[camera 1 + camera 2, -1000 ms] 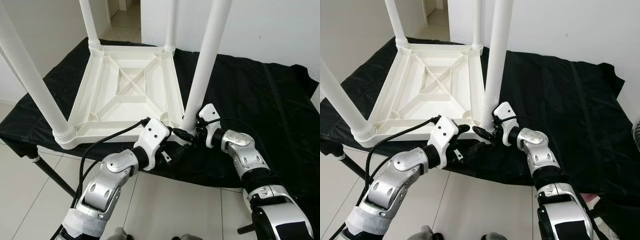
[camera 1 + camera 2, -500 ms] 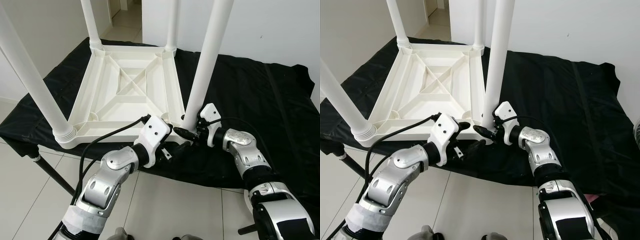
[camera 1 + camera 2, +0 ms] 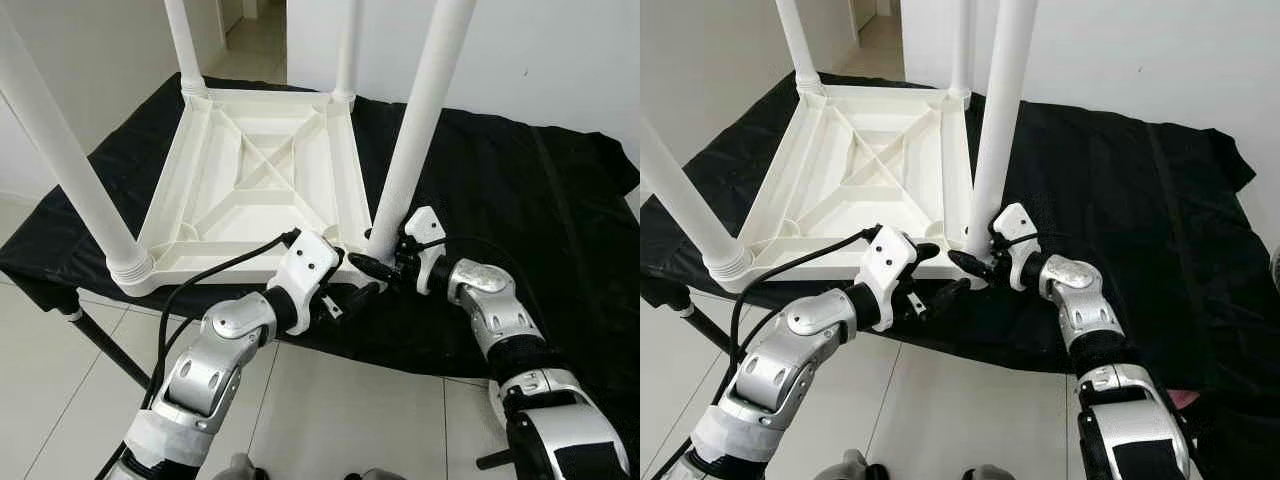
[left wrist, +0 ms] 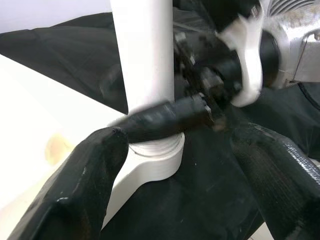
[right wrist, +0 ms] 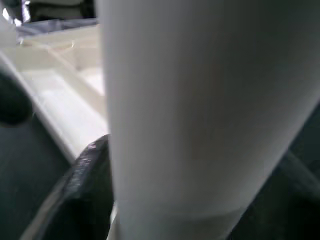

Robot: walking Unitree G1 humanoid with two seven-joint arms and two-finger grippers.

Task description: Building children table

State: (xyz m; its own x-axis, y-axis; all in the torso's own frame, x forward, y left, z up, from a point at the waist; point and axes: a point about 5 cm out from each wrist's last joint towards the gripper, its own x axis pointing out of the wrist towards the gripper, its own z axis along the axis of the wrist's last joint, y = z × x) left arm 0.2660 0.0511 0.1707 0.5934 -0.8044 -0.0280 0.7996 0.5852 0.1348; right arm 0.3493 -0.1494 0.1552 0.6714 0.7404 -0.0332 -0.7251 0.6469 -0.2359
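A white plastic children's table (image 3: 250, 180) lies upside down on a black cloth, with its legs pointing up. My right gripper (image 3: 380, 256) is shut on the near right leg (image 3: 415, 130), just above its screw collar; in the right wrist view that leg (image 5: 200, 100) stands between the black fingers (image 5: 85, 170). My left gripper (image 3: 352, 278) is open at the same corner, low against the tabletop's rim. In the left wrist view its fingers (image 4: 75, 190) straddle the collar (image 4: 157, 160) without touching it, and one finger of my right gripper crosses the leg.
The black cloth (image 3: 520, 200) covers a folding work table whose front edge runs just below my grippers. Three more legs stand up: near left (image 3: 65, 150), far left (image 3: 183, 45), far right (image 3: 346, 50). Tiled floor (image 3: 60, 380) lies below; a white wall rises behind.
The view has shifted slightly. Both grippers stay at the base of the near right leg.
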